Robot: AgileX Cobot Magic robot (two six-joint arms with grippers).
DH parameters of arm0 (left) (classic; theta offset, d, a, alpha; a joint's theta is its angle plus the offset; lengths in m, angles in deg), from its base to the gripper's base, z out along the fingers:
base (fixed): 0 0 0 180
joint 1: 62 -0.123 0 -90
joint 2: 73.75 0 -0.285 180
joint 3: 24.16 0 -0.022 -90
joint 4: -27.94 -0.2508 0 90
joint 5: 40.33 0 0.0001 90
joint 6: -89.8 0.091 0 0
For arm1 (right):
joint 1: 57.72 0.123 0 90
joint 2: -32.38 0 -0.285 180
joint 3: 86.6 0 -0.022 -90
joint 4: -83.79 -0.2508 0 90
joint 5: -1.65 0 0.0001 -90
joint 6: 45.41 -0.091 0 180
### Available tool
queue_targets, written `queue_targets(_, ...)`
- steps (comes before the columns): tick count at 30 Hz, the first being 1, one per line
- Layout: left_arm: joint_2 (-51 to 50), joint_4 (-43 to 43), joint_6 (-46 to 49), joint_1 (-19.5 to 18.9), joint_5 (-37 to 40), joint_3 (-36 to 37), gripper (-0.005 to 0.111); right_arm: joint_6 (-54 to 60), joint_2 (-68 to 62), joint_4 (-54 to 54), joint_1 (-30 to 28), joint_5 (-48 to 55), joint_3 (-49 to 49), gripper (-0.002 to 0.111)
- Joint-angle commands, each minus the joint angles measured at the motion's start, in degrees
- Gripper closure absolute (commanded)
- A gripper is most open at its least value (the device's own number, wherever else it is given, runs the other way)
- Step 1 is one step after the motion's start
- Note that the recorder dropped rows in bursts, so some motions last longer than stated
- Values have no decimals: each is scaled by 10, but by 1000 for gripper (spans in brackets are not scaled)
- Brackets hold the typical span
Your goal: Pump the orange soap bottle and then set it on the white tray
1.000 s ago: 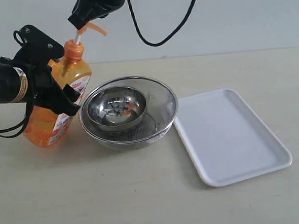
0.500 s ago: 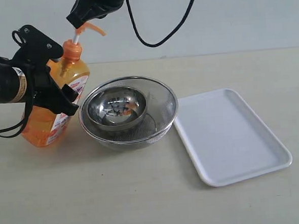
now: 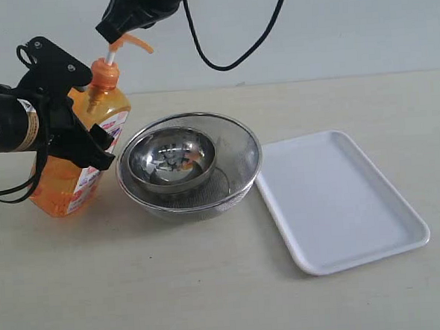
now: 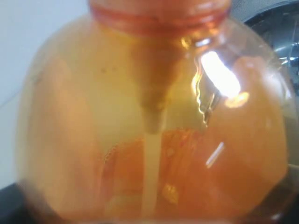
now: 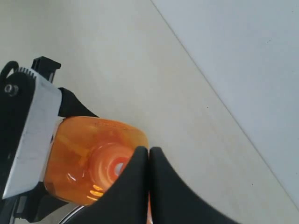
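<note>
The orange soap bottle [image 3: 70,178] leans at the left of the table, its pump head [image 3: 129,42] raised on the white stem. My left gripper [image 3: 88,115] is shut on the bottle's upper body, one finger on each side. The bottle [image 4: 154,140] fills the left wrist view, which hides that gripper's jaws. My right gripper [image 3: 111,28] is shut, its tips resting on the pump head from above. The right wrist view looks down past the closed right gripper [image 5: 148,152] onto the bottle [image 5: 84,161]. The white tray [image 3: 342,202] lies bare at the right.
A steel bowl [image 3: 171,164] sits inside a wire mesh bowl [image 3: 243,145] between the bottle and the tray. A black cable [image 3: 236,59] hangs from the right arm above the bowls.
The bottle and its pump head have shifted slightly to the left in the left gripper. The right gripper followed, still on the pump head.
</note>
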Motion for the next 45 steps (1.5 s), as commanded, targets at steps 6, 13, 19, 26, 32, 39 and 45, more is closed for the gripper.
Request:
queue_targets(6,7,-3,0,5,-25,-5,102,1,-21,5,13,51,9,108)
queue_targets(13,7,-3,0,5,-20,-5,102,-17,28,66,13,21,9,108)
queue_targets(19,7,-3,0,5,-19,-5,102,-53,87,137,11,-12,9,108)
queue_targets(26,7,-3,0,5,-19,-5,102,-103,126,227,11,-7,9,108)
queue_targets(32,11,-3,0,5,-11,-5,102,-163,138,265,-20,46,10,108)
queue_targets(39,29,-3,0,5,-2,-5,102,-179,141,262,-65,114,10,108)
queue_targets(45,30,-3,0,5,5,-5,102,-182,155,264,-68,160,10,108)
